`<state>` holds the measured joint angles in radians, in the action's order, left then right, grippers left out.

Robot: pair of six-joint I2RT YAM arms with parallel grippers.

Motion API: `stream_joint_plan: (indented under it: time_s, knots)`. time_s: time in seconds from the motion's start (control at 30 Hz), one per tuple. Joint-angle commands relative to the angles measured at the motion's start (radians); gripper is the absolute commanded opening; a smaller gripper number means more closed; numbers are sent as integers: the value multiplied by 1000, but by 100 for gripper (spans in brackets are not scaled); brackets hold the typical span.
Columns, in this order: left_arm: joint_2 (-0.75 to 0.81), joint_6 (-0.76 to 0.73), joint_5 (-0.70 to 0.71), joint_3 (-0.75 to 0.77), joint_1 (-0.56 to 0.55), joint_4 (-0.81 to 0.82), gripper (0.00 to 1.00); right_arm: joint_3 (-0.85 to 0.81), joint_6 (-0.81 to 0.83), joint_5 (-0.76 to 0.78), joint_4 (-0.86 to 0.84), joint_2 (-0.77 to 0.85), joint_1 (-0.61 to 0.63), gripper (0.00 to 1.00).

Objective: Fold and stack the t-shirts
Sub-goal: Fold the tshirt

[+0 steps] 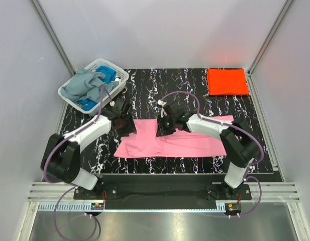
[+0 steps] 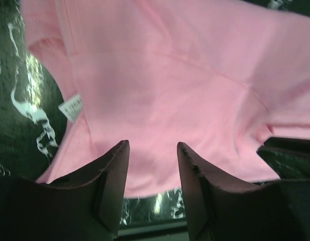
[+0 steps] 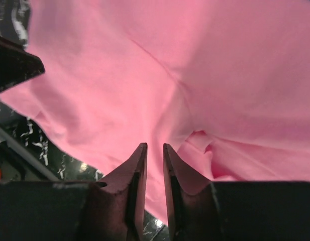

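Observation:
A pink t-shirt [image 1: 187,144] lies spread across the middle of the black marbled table, its left part folded over. My left gripper [image 1: 127,125] hovers at the shirt's left edge. In the left wrist view it [image 2: 152,145] is open over the pink cloth [image 2: 170,75], nothing between its fingers. My right gripper [image 1: 164,123] is over the shirt's upper middle. In the right wrist view its [image 3: 155,146] fingers stand a narrow gap apart, just above the pink cloth [image 3: 195,60], which shows through the gap. A folded orange-red t-shirt [image 1: 227,81] lies at the back right.
A white lattice basket [image 1: 114,66] stands at the back left, holding a grey-blue t-shirt [image 1: 84,85] and a blue one [image 1: 108,75]. A white label [image 2: 70,106] shows at the pink shirt's edge. Frame rails run along the table's sides and front.

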<state>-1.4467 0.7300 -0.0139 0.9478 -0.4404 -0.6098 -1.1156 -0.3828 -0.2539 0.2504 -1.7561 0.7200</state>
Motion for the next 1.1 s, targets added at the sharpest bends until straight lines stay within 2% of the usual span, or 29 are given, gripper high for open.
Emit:
stream_joint_plan:
  time_s: [0.0,0.2,0.33,0.47,0.67,0.8,0.83,0.9,1.07]
  knots:
    - [-140,-23,70,58,42,54,48,-43,-45,98,-28,-63,-2,25]
    - [-297,-30,124,147,94,7,48,43,-100,223,-69,-16,-44,25]
    - [-334,-23,152,187,100,-13,49,65,-91,199,-83,41,-45,27]
    - [-305,-29,154,224,100,-38,49,33,-100,243,-2,108,-71,28]
    - [-238,-76,103,267,89,-7,50,68,-157,340,125,179,-263,25]
    - [-300,-83,57,278,91,19,50,144,-169,352,142,236,-422,25]
    - [-314,-78,57,267,91,27,50,169,-141,355,144,241,-494,25]
    - [-360,-64,118,267,89,22,50,171,-114,384,156,227,-563,24]
    - [-466,-78,158,321,91,1,50,174,-90,397,162,133,-703,22]
